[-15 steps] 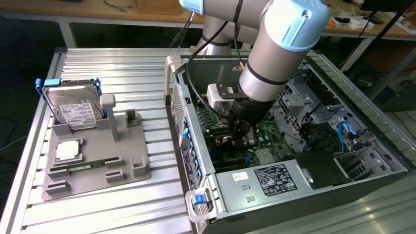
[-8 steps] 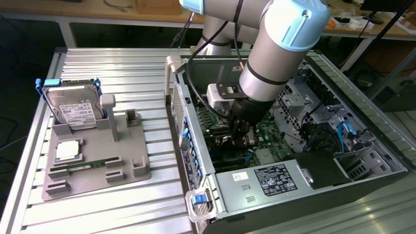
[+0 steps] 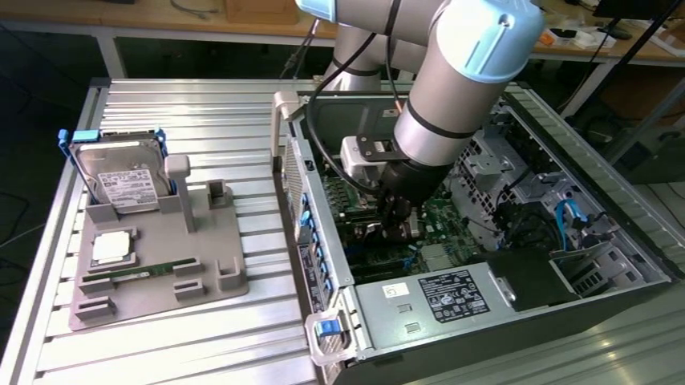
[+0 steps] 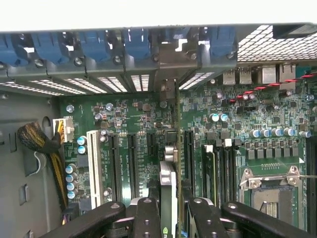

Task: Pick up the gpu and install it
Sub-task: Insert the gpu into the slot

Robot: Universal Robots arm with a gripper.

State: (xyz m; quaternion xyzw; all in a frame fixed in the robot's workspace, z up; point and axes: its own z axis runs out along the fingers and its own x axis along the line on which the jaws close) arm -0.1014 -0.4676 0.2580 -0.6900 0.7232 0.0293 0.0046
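Looking into the case [image 3: 634, 241], you see the motherboard [image 4: 133, 119]. Black slots flank the gpu [image 4: 168, 181], with a white slot [image 4: 93, 168] and a cable bundle [image 4: 37, 141] to one side and the CPU socket [image 4: 272, 193] to the other. On the exterior view's left, a hard drive [image 3: 123, 180] and RAM stick [image 3: 139, 273] sit in a grey holder [image 3: 220, 269]. Your arm [image 3: 460, 88] reaches steeply down into the case. The gripper [image 4: 172, 208] is drawn in narrow, pinching the gpu edge-on at the slots.
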